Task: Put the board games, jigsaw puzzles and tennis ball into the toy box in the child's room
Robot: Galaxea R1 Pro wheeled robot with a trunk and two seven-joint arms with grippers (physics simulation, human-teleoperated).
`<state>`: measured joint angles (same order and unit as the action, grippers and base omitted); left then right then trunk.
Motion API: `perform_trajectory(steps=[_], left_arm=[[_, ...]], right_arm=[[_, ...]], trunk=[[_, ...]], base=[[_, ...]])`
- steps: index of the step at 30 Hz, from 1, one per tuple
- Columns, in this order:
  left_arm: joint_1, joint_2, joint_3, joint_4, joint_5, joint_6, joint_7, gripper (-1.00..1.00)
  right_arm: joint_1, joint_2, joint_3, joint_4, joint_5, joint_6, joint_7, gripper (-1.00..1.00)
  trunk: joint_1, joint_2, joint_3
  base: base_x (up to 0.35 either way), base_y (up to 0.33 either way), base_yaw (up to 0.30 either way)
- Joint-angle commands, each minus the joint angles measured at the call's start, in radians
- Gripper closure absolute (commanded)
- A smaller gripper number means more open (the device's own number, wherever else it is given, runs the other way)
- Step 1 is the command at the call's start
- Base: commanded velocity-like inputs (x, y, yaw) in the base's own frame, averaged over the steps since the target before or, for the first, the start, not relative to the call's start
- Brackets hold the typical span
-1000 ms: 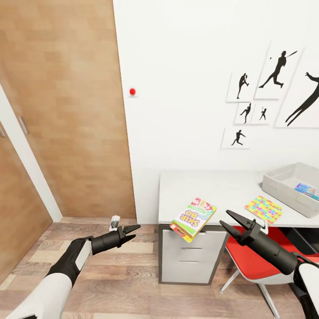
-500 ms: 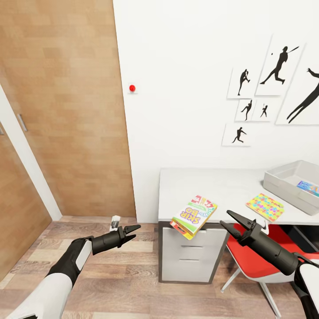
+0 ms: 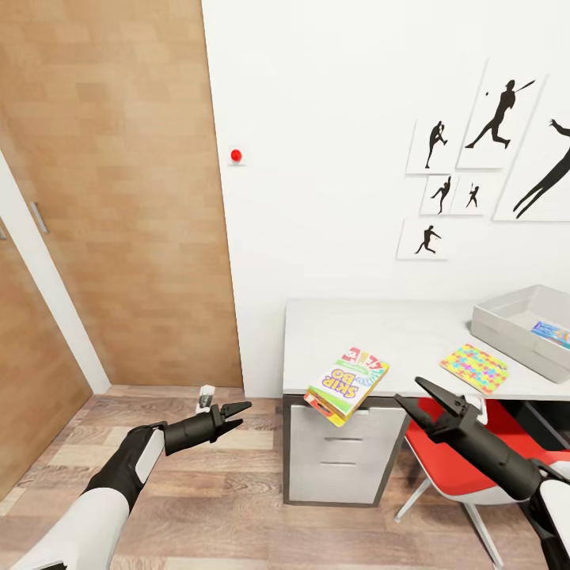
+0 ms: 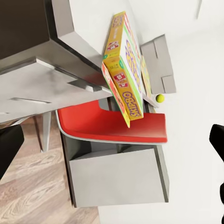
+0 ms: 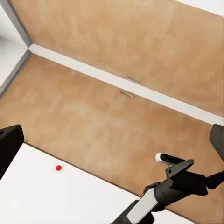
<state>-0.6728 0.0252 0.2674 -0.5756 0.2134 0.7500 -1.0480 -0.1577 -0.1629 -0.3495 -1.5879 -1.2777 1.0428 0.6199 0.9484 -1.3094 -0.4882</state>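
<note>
From the head camera I have the white counter (image 3: 396, 332) ahead and to my right, against the white wall. On it I count one Skip-Bo board game (image 3: 347, 383), lying flat at the front edge with one corner overhanging the drawers. Further right lies one jigsaw puzzle (image 3: 473, 368), a flat box with a bright multicoloured pattern, near the front edge. Behind it sits one grey toy box (image 3: 507, 328), open-topped, with one colourful flat item (image 3: 552, 333) lying inside; I cannot tell which toy it is. In the left wrist camera I also pick out one tennis ball (image 4: 160, 98), small and yellow-green, on the counter beyond the game.

Under the counter I see one red chair (image 3: 443, 475) and one drawer unit (image 3: 342, 459) with three drawer fronts. Six black silhouette pictures (image 3: 491, 150) hang on the wall, and there is one red button (image 3: 235, 155) beside the wooden door (image 3: 119, 198).

My left gripper (image 3: 237, 414) hovers low over the wood floor (image 3: 222, 491), well apart from the counter, fingers spread wide and holding nothing. My right gripper (image 3: 423, 398) hangs in front of the chair, just below the counter's edge, fingers spread wide and empty.
</note>
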Motion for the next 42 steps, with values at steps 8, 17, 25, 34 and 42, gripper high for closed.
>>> perform_trajectory(steps=[8,17,25,34,42], left_arm=[[-0.001,-0.003,0.001,0.0,0.002,0.006,-0.001,-1.0],[-0.001,-0.005,0.001,0.0,0.001,0.006,0.001,-1.0],[-0.001,-0.005,0.001,0.0,0.001,0.005,0.036,-1.0],[-0.001,-0.005,0.001,0.0,0.002,0.005,0.041,-1.0],[-0.001,-0.005,0.001,0.0,0.001,0.005,0.042,-1.0]], right_arm=[[0.004,0.0,0.0,0.0,-0.003,0.004,0.025,-1.0],[0.004,0.001,0.001,0.0,-0.003,0.004,0.026,-1.0],[0.004,0.002,0.001,0.0,-0.003,0.004,0.026,-1.0],[0.004,0.002,0.001,0.0,-0.003,0.004,0.026,-1.0],[0.004,0.002,0.003,0.0,-0.003,0.004,0.026,-1.0]], trunk=[[0.0,-0.001,-0.001],[0.0,-0.001,-0.001],[0.0,-0.001,-0.001],[0.0,-0.001,-0.001],[0.0,-0.001,-0.001]], base=[[0.0,-0.111,0.0],[0.0,-0.128,0.0],[0.0,-0.235,0.0],[0.0,-0.047,0.0],[0.007,-0.14,0.0]])
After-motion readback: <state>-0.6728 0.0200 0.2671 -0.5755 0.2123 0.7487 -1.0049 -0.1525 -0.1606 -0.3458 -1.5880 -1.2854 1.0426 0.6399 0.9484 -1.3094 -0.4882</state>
